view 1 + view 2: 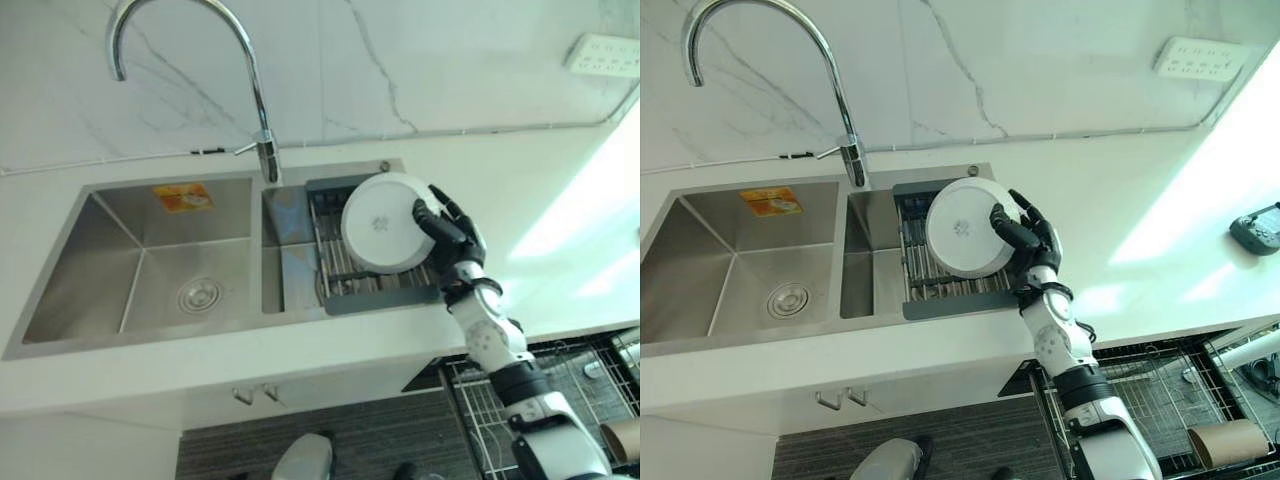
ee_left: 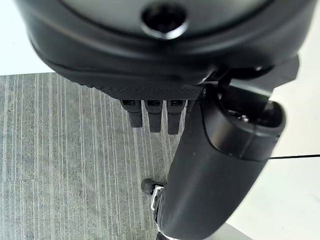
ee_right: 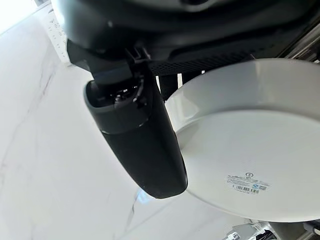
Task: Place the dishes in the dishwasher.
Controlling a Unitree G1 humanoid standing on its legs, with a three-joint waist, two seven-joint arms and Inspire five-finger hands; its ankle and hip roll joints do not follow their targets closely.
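Over the right basin of the sink (image 1: 140, 262), in the left eye view, my right hand (image 1: 447, 232) grips the white plate (image 1: 385, 224) by its right rim, underside toward the camera, tilted up above the dark drying rack (image 1: 340, 268) that sits in that basin. The tap (image 1: 262, 140) stands behind, between the two basins. At the lower right the wire dishwasher rack (image 1: 478, 392) is pulled out below the tabletop (image 1: 560, 240).

In the right eye view, my thumb lies across the plate's underside near the rim, the rest of the plate hanging free over the rack. A wall socket (image 1: 1197, 57) and a dark handheld controller (image 1: 1257, 228) sit well off to the right.

In the left wrist view, my left hand (image 2: 210, 170) hangs over grey floor, fingers straight and holding nothing.

In the right wrist view, my thumb (image 3: 137, 140) presses over the plate's rim, pinching it against the fingers behind; the plate's labelled underside faces out.

To do this well, I judge I should keep the pinch firm, lift the plate clear of the rack's bars before swinging right, then lower it edge-first between the dishwasher rack's wires without knocking the tabletop edge.
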